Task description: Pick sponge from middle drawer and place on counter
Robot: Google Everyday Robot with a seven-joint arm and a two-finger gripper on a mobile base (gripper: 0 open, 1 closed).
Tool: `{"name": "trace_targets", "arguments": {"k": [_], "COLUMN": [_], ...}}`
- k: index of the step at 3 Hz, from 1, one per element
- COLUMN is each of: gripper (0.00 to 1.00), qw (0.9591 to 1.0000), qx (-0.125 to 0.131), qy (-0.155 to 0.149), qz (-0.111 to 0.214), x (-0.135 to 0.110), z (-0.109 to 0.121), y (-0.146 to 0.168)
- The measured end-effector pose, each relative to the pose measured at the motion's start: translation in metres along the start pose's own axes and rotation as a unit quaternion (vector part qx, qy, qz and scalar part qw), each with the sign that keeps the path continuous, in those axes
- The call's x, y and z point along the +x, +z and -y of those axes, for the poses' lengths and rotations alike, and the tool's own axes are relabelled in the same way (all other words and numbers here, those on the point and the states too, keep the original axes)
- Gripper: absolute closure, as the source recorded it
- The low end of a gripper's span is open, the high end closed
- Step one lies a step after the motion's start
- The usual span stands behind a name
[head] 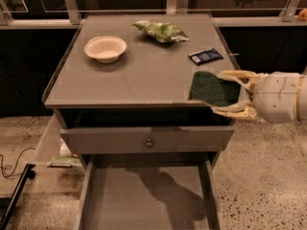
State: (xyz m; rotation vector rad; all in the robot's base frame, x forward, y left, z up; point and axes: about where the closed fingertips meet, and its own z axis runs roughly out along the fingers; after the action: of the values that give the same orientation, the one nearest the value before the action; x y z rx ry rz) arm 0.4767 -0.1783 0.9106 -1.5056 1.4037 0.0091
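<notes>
One claw [221, 92] reaches in from the right at the near right corner of the bench [144, 75]; its two pale fingers [237, 74] are spread no wider than the one sponge [211, 87] clamped between them, one finger on the sponge's far edge and one on its near edge. The sponge lies level, dark green face up, over that corner of the bench; it hangs above the top, not touching it.

Three things sit on the bench, each apart from the others: one pale bowl [105, 48] at the far left, upright; one crumpled light-green wrapper [160, 31] at the far middle; one flat dark-blue packet [205, 56] on the right, just beyond the sponge and not touching it.

Below the top, two drawers show on the near side. The upper one is shut, its grey drawer front [192, 139] carrying one small round knob [149, 142] at the middle; the lower one, the middle drawer [110, 210], is pulled out toward the near edge, with a grey floor that carries only a shadow, and low walls on its left and right.

On the speckled floor [268, 176] at the near left lies one thin dark cable [8, 169].
</notes>
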Motion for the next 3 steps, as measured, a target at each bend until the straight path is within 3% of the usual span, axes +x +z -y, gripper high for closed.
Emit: {"name": "trace_targets", "arguments": {"k": [1,3], "gripper": [1.00,1.00], "qw": [0.9999,0.9965], "qx": [-0.009,-0.057], "qy": [0.010,0.047], "qz": [0.004,0.038], "x": [0.015,0.032], "z": [0.025,0.075], "y": [0.027,0.111]}}
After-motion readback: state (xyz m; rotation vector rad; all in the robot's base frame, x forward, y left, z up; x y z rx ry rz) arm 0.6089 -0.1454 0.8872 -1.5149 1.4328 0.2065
